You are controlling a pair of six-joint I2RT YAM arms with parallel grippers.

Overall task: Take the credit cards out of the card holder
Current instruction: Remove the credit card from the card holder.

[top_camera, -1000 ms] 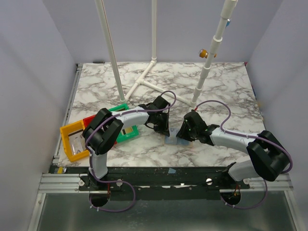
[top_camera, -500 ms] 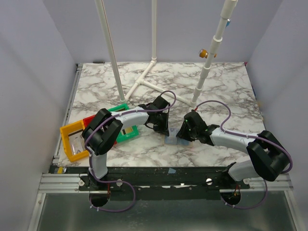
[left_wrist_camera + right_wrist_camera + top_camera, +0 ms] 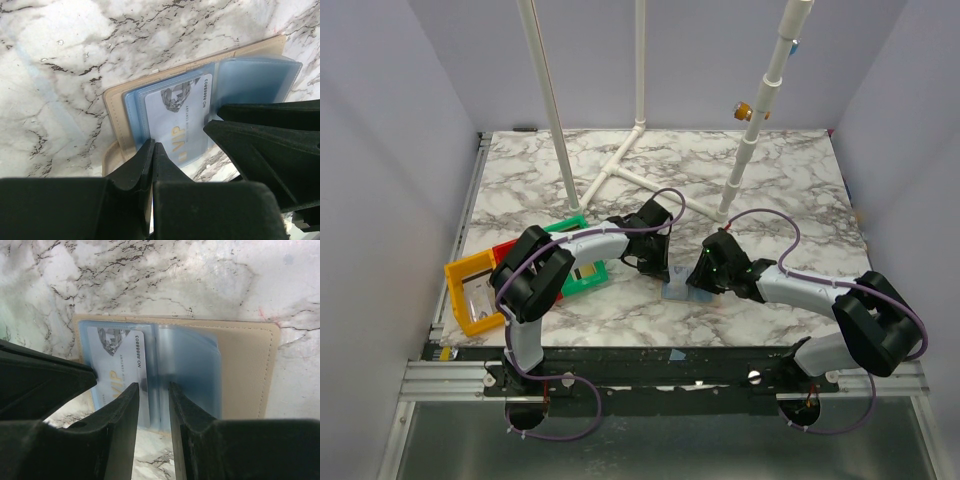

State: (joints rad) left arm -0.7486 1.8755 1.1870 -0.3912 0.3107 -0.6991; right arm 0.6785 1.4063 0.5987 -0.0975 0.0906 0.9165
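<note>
The card holder [image 3: 678, 291] lies open on the marble between my two grippers: a beige cover [image 3: 247, 365] with pale blue plastic sleeves [image 3: 250, 80]. A white credit card [image 3: 177, 122] marked VIP lies in a sleeve, with its near end sticking out; it also shows in the right wrist view [image 3: 117, 365]. My left gripper [image 3: 152, 146] is shut, its tips at the card's near left corner on the sleeve edge. My right gripper [image 3: 152, 387] is closed down to a narrow gap on the upright sleeve leaves.
Yellow [image 3: 470, 290], red [image 3: 506, 250] and green [image 3: 584, 275] bins stand at the left, behind the left arm. White pipes [image 3: 610, 165] lie at the back and a white pole [image 3: 752, 140] stands at the back right. The table's front edge is close by.
</note>
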